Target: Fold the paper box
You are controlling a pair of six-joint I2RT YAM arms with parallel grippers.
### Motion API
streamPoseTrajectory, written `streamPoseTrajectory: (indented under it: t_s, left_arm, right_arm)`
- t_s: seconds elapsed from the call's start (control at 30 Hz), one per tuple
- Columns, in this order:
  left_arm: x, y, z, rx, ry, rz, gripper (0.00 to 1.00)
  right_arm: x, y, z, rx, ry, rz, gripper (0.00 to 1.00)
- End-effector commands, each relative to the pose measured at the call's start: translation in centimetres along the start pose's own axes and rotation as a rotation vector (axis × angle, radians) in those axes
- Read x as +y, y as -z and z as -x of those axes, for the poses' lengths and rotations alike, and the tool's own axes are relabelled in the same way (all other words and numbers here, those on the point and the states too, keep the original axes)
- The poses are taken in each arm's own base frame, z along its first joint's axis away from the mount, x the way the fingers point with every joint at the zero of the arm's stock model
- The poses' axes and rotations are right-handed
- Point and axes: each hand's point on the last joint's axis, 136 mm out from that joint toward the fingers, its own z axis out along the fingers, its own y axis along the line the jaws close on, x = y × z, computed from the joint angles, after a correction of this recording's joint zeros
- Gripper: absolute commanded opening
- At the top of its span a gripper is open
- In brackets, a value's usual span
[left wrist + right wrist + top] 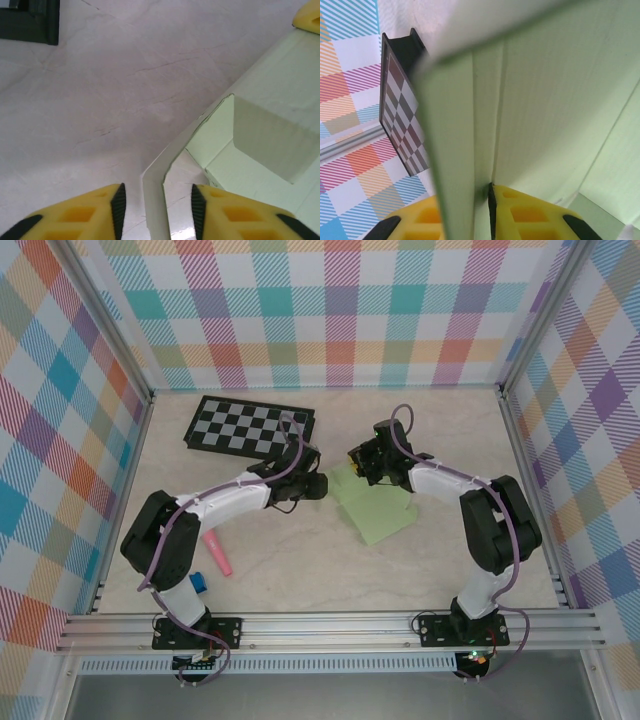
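arms bent inward, left pincer (158, 205) apart astride the paper box (380, 515), right pincer (462, 215) clamped on it.

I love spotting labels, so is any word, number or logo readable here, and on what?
None can be read. The pale green card box is plain; the black-and-grey checkerboard bears only squares; the pink stick and small blue object are too small to show any marking.

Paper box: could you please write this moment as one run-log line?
paper box: partly folded | left gripper: open, astride one of its edges | right gripper: shut on one of its panels
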Motion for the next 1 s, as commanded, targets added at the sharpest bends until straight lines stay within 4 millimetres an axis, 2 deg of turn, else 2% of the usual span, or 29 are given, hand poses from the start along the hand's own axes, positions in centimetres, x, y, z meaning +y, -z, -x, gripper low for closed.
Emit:
streamPoseTrajectory:
  t_s: [0.0,0.17,0.23,0.33,0.37,0.5,0.63,0.77,0.97]
  left_arm:
    - [-1.3,2.3,1.7,-0.077,0.006,-0.092,0.48]
    - [-1.0,6.1,2.9,-0.176,-0.063,-0.131,0.57]
    - [-1.4,7.3,3.0,-0.219,-0.111,-0.182,0.59]
    - [-0.6,8.1,2.6,-0.292,-0.165,-0.184,0.64]
    - [-0.1,8.1,2.4,-0.312,-0.185,-0.171,0.7]
    - [1.1,6.3,0.7,-0.3,-0.208,-0.15,0.72]
    - [1.0,3.9,-1.3,-0.242,-0.19,-0.179,0.74]
    - [1.3,2.9,-1.5,-0.236,-0.207,-0.155,0.74]
    - [1.5,1.4,-2.1,-0.209,-0.201,-0.137,0.74]
  right_arm:
    - [1.2,0.7,0.3,-0.019,0.043,0.054,0.19]
    - [3.3,1.1,0.7,0.033,0.147,0.161,0.22]
    - [3.5,1.1,0.8,0.057,0.173,0.195,0.23]
    - [3.4,0.9,0.8,0.093,0.186,0.248,0.25]
    - [3.2,0.8,0.7,0.098,0.193,0.269,0.25]
    - [3.4,0.8,0.3,0.111,0.255,0.359,0.3]
    - [3.0,0.3,0.0,0.134,0.277,0.381,0.31]
    - [2.9,0.4,-0.1,0.145,0.258,0.395,0.33]
    - [4.0,1.6,0.1,0.125,0.264,0.412,0.36]
